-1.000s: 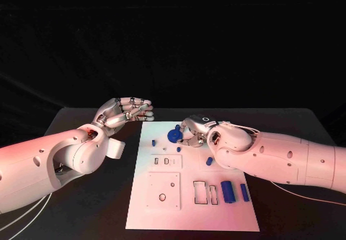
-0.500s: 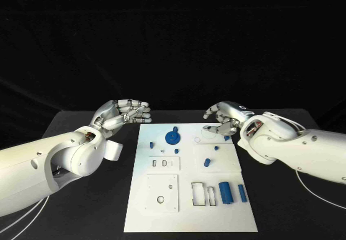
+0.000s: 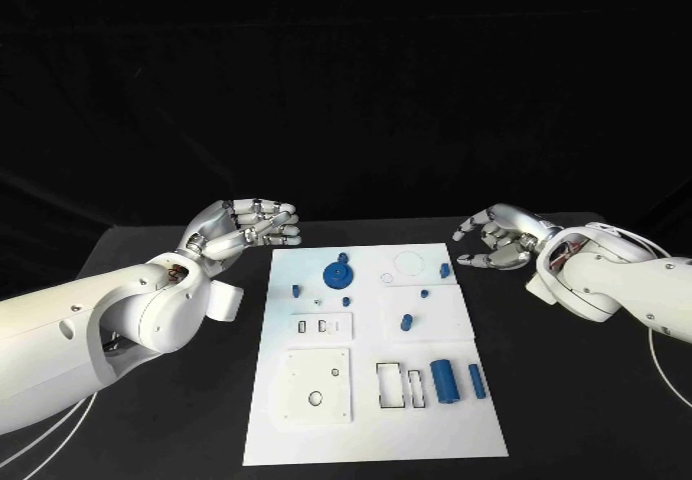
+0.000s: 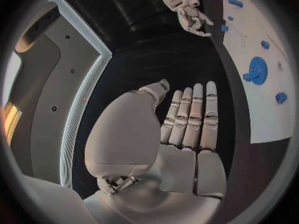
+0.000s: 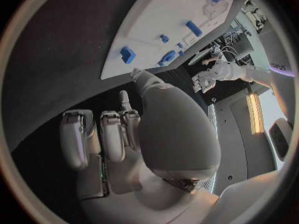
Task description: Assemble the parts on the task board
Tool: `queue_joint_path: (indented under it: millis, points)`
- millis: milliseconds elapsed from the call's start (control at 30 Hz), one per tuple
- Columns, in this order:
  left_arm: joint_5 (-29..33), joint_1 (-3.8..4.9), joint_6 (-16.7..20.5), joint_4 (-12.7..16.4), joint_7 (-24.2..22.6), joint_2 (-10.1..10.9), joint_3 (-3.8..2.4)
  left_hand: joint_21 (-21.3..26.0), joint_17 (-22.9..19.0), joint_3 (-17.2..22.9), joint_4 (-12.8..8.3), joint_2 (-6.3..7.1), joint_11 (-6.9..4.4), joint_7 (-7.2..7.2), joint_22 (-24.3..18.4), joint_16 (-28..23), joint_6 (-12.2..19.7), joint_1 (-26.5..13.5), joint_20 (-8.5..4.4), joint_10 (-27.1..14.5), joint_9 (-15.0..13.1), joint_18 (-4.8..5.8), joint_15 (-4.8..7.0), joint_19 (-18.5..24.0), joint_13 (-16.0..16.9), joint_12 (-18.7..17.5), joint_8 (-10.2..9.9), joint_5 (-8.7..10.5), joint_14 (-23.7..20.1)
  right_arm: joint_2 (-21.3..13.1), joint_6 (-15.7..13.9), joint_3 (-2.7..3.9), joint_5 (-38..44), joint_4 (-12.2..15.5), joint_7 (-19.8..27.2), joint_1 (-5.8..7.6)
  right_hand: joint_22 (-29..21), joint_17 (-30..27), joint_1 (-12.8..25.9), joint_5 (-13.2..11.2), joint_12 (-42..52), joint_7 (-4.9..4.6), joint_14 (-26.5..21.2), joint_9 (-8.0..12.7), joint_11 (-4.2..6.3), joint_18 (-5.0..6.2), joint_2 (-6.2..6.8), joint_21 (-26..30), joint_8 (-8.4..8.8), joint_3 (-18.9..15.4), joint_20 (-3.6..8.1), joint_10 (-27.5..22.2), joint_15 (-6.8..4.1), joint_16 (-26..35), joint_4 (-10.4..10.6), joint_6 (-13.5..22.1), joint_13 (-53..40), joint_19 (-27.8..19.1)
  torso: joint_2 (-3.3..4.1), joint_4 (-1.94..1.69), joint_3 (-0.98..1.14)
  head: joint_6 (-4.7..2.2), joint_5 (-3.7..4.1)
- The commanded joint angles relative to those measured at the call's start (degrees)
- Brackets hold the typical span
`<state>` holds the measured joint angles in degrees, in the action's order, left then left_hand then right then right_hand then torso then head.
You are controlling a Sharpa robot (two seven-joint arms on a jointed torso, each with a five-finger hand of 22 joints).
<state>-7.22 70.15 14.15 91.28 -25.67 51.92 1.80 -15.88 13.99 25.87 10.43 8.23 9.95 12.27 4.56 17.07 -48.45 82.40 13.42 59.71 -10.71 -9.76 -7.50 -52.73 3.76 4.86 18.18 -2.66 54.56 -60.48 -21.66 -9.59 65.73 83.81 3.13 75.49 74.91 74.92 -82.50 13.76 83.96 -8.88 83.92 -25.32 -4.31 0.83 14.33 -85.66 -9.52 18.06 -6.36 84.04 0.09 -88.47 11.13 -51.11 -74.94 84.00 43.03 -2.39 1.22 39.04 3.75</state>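
Two empty hands, left hand [image 3: 248, 226], right hand [image 3: 500, 240], flanking unlabelled task board [image 3: 368, 400]

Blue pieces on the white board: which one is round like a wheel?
The blue gear at the board's far end. It is a round disc; the other blue pieces are small pegs or bars.

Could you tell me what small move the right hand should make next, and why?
Probably back over the task board toward a loose blue part, such as the small blue piece at its far right corner. The right hand hovers off the board's far right corner, holding nothing.
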Motion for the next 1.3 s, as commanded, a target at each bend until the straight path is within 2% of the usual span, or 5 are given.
queue_joint_path:
  millis: [33,133,233,400,1300]
  points:
    - [0.11,-0.06,-1.44,-0.03,-0.74,-0.16,0.0,0.37,0.08,0.19,-0.02,0.24,0.13,0.79,-0.07,-0.24,0.35,-0.36,0.44,0.28,0.1,-0.74,-0.27,-0.07,0.0,-0.22,-0.38,-0.17,0.01,0.25,2.86,0.0,-0.62,-1.41,4.01,-0.76,11.04,9.93,-0.66,0.01,-0.37,-0.03,4.89,-0.01,0.22,0.64,0.05,0.2,0.2,-0.01,0.35,1.14,-0.29,0.11,-0.45,0.23,-9.08,2.33,-0.01,-0.1,0.14,-0.04,0.1]
    - [0.11,-0.09,-1.51,-0.08,-0.75,-0.17,0.01,0.37,0.08,0.19,-0.02,0.24,0.13,0.79,-0.07,-0.24,0.35,-0.36,0.44,0.28,0.1,-0.74,-0.27,-0.07,0.0,-0.22,-0.38,-0.17,0.01,0.54,2.81,-0.01,-0.63,-2.28,4.19,-1.44,11.0,9.96,-0.68,0.01,-0.36,-0.06,4.9,0.0,0.22,0.66,0.06,0.25,0.23,0.0,0.35,1.14,-0.28,0.1,-0.47,0.27,-9.09,2.29,0.02,-0.22,0.04,-0.05,0.26]
    - [0.11,-0.11,-1.54,-0.1,-0.76,-0.13,0.02,0.37,0.08,0.19,-0.02,0.24,0.13,0.79,-0.07,-0.24,0.35,-0.36,0.44,0.28,0.1,-0.74,-0.27,-0.07,0.0,-0.22,-0.38,-0.17,0.01,1.02,2.61,-0.01,-0.78,-3.02,4.26,-2.01,11.06,10.05,-0.69,0.01,-0.31,-0.09,4.92,0.0,0.21,0.64,0.05,0.19,0.27,0.01,0.35,1.19,-0.25,0.08,-0.47,0.3,-9.15,2.34,0.1,-0.33,0.15,-0.09,0.33]
    - [0.11,-0.12,-1.56,-0.13,-0.75,-0.06,0.03,0.37,0.08,0.19,-0.02,0.24,0.13,0.79,-0.07,-0.24,0.35,-0.36,0.44,0.28,0.1,-0.74,-0.27,-0.07,0.0,-0.22,-0.38,-0.17,0.01,1.98,2.14,-0.01,-1.13,-3.8,4.22,-2.61,11.16,10.19,-0.54,-0.01,-0.3,-0.24,4.95,0.02,0.11,0.6,-0.05,0.08,0.36,0.01,0.32,1.19,-0.17,0.03,-0.34,0.34,-9.16,2.44,0.12,-0.18,0.16,-0.11,0.17]
    - [0.11,-0.12,-1.54,-0.14,-0.59,0.32,0.03,0.37,0.08,0.19,-0.02,0.24,0.13,0.79,-0.07,-0.24,0.35,-0.36,0.44,0.28,0.1,-0.74,-0.27,-0.07,0.0,-0.22,-0.38,-0.17,0.01,3.74,3.16,0.0,-1.74,-4.4,3.14,-3.97,11.62,10.57,0.03,-0.01,0.27,-0.36,5.05,-0.14,-0.04,0.43,-0.49,-0.41,0.28,0.03,0.09,1.62,0.11,-0.09,0.2,-0.48,-9.67,2.87,-0.01,-0.14,0.05,0.35,0.17]
